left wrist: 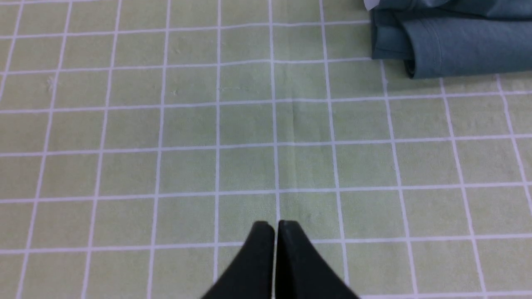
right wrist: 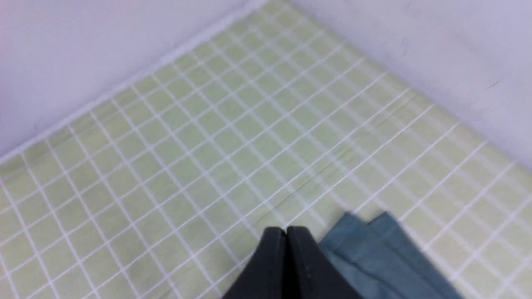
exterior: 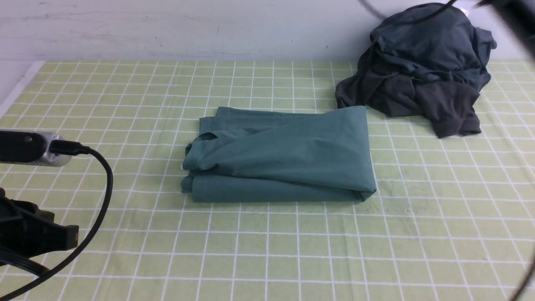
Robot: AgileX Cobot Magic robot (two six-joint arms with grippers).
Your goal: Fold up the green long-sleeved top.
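The green long-sleeved top (exterior: 284, 154) lies folded into a compact rectangle at the middle of the table, its collar end to the left. Its folded edge shows in the left wrist view (left wrist: 457, 45) and a corner shows in the right wrist view (right wrist: 374, 257). My left gripper (left wrist: 275, 226) is shut and empty over bare cloth, to the left of and nearer than the top. My right gripper (right wrist: 286, 230) is shut and empty, held high above the table, apart from the top. In the front view the right arm (exterior: 516, 19) is a dark blur at the far right.
A pile of slate-grey and charcoal garments (exterior: 422, 71) sits at the back right, just behind the top's right corner. A pale green checked tablecloth (exterior: 267, 251) covers the table. A white wall (exterior: 167, 25) closes the back. The left arm and its cable (exterior: 100, 200) are at the near left.
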